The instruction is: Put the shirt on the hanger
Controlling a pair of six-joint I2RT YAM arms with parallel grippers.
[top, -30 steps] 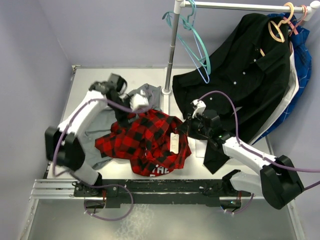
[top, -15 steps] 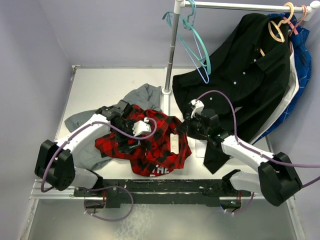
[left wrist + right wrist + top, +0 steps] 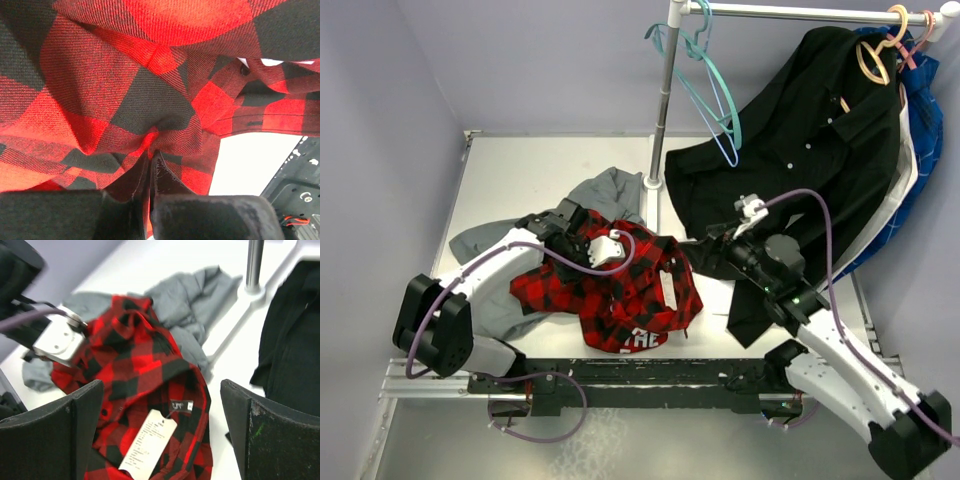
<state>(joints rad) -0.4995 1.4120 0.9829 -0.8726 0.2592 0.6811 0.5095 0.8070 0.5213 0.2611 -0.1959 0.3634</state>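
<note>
None of the hanging is done yet, as far as I can judge. The shirt (image 3: 620, 285) lies crumpled on the tabletop (image 3: 535, 165), partly over a grey shirt (image 3: 612, 190), with its paper tag (image 3: 147, 442) showing just below the collar.

My left hand (image 3: 150, 162) is clamped on a fold of the plaid. In its wrist view the fingers are pressed together with cloth bunched between them. My right hand (image 3: 160, 400) hangs above the shirt's right side, near the collar and tag, with its fingers spread wide and nothing in them.

The hanger (image 3: 720, 145) is well apart from all this. It hooks high on the rack (image 3: 666, 90) beside a teal hanger (image 3: 705, 85) and is untouched. A black shirt (image 3: 800, 130) hangs further along the same rail.

So I reckon almost everything is left. I have only a grip on the cloth. The garment has yet to be lifted and opened at the neck, the hanger has to be fetched, and its arms have to go into the shoulders.
</note>
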